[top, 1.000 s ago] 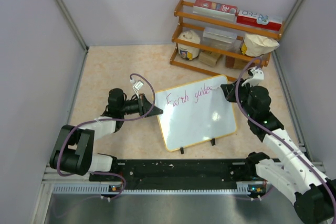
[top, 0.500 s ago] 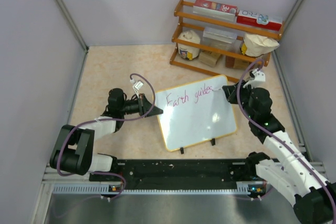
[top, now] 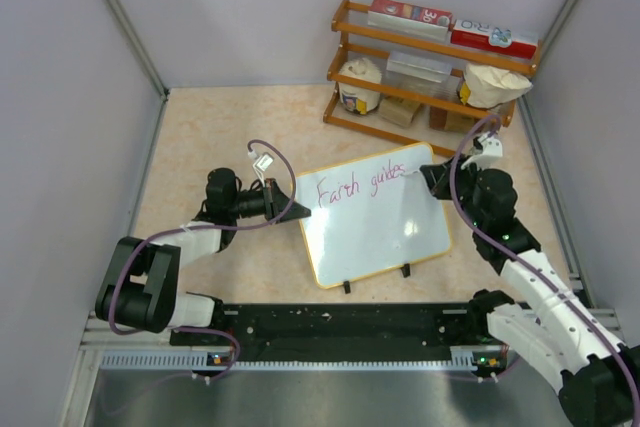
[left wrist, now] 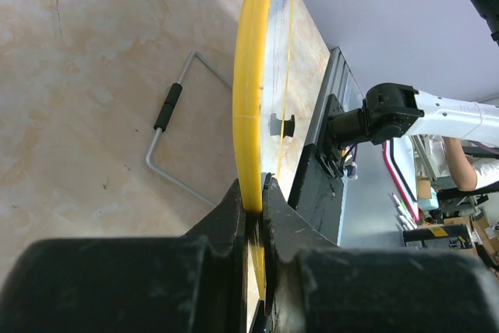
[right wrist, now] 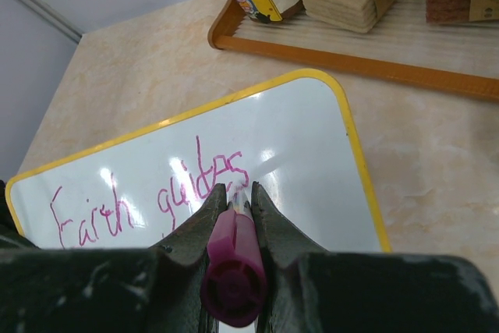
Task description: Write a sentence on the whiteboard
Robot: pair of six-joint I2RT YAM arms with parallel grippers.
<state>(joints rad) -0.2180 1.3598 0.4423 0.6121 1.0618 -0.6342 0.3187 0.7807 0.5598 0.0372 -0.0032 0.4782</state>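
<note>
The whiteboard (top: 375,222) stands tilted on two black clip feet in mid-table, with a yellow frame. The sentence (top: 355,183) reads "Faith guides" in pink on one line along its top. It also shows in the right wrist view (right wrist: 195,185). My left gripper (top: 292,209) is shut on the whiteboard's left edge; the left wrist view shows the yellow frame (left wrist: 251,99) clamped between the jaws. My right gripper (top: 424,175) is shut on a pink marker (right wrist: 232,259), whose tip sits at the end of "guides" near the board's top right corner.
A wooden rack (top: 430,67) stands behind the board with red-and-white boxes, bags and a clear container. A wire stand (left wrist: 168,126) lies on the table behind the board. Grey walls close in both sides. A black rail (top: 340,332) runs along the near edge.
My right gripper has shifted slightly at the end of "guides", finishing the last letter. The left gripper and the board have not moved.
</note>
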